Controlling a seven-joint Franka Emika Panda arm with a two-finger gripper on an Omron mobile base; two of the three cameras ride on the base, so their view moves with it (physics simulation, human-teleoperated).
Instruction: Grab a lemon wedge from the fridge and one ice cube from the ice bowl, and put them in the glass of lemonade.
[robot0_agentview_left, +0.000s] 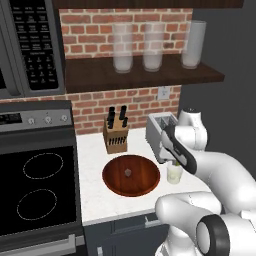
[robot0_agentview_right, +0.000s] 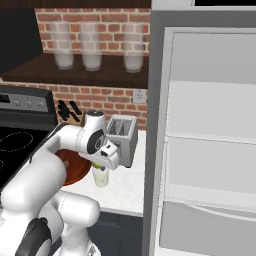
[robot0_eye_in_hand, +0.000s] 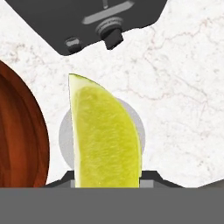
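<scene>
Hand view: lemon wedge (robot0_eye_in_hand: 105, 135) in claw (robot0_eye_in_hand: 107, 177)

My arm (robot0_agentview_left: 220, 175): glossy white shell, built of thick rounded segments that swell into bulbous housings at each joint. Joints: dark grey to black rings and seams between the white sections; one large dark ring with a pale round cap at my lower housing (robot0_agentview_left: 212, 235). Wrist link: white casing with a long dark band along its side. Wrist joint (robot0_agentview_right: 94, 141): round dark disc face with a lighter centre. Hand block: white and boxy.
</scene>
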